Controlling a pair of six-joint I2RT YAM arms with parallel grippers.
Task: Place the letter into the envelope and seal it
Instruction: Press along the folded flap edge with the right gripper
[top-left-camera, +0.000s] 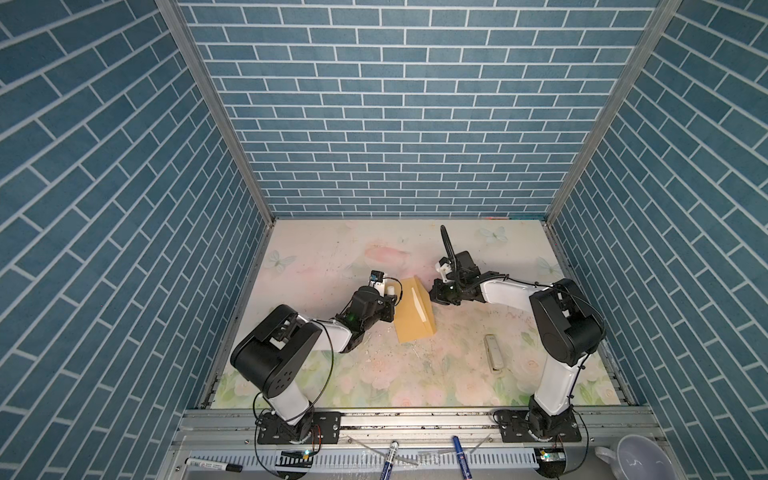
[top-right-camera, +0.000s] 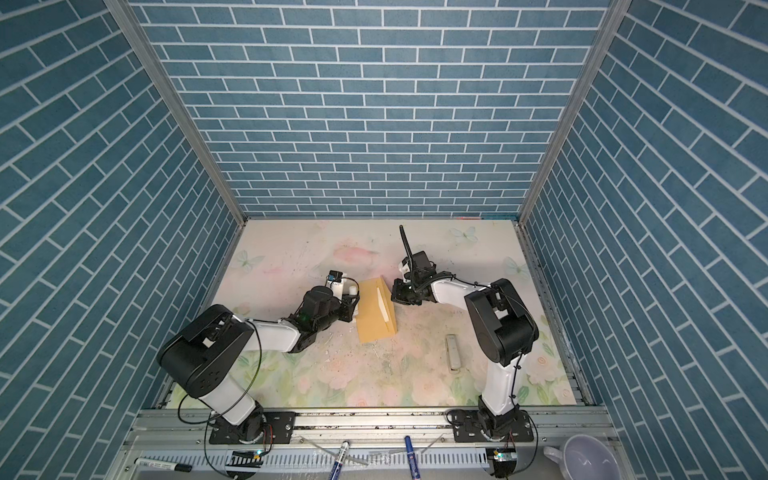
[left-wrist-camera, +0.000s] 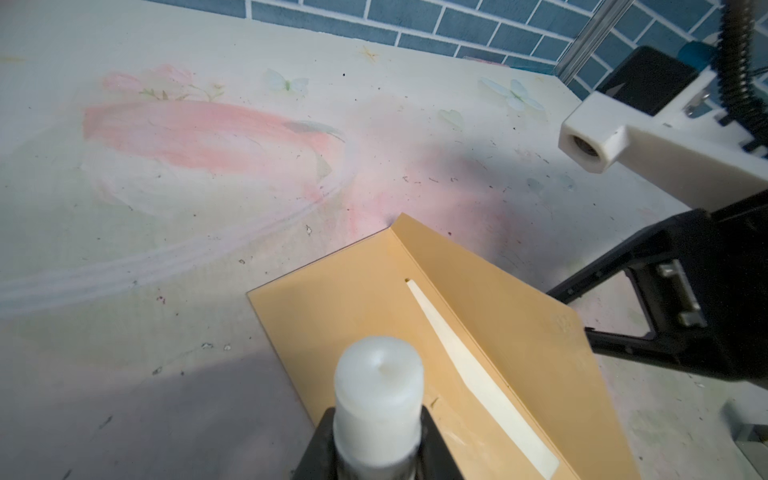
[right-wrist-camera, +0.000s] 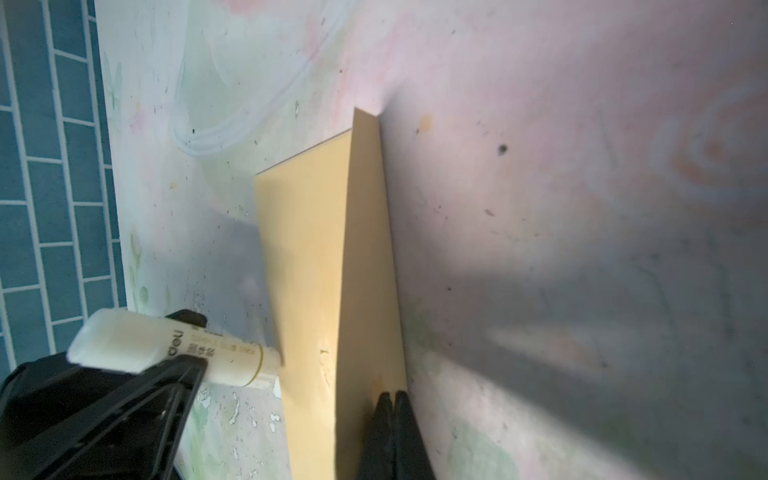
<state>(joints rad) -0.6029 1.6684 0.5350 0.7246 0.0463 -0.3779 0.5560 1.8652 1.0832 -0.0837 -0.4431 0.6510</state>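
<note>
Two grippers: the left gripper (right-wrist-camera: 189, 343) clasps a glue stick (left-wrist-camera: 378, 386) at the left edge of the mid-table envelope (top-left-camera: 409, 320); the right gripper (right-wrist-camera: 392, 399) is shut behind its raised flap (left-wrist-camera: 498, 299). Push that flap over to close the envelope; the letter (left-wrist-camera: 478, 374) seems tucked inside.

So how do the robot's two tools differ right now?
The left tool clasps a white glue stick, jaws apart around it; the right tool is pinched shut behind the flap of the envelope. Left aims the stick at the envelope's body; right pushes the flap over from outside. Both are black.
</note>
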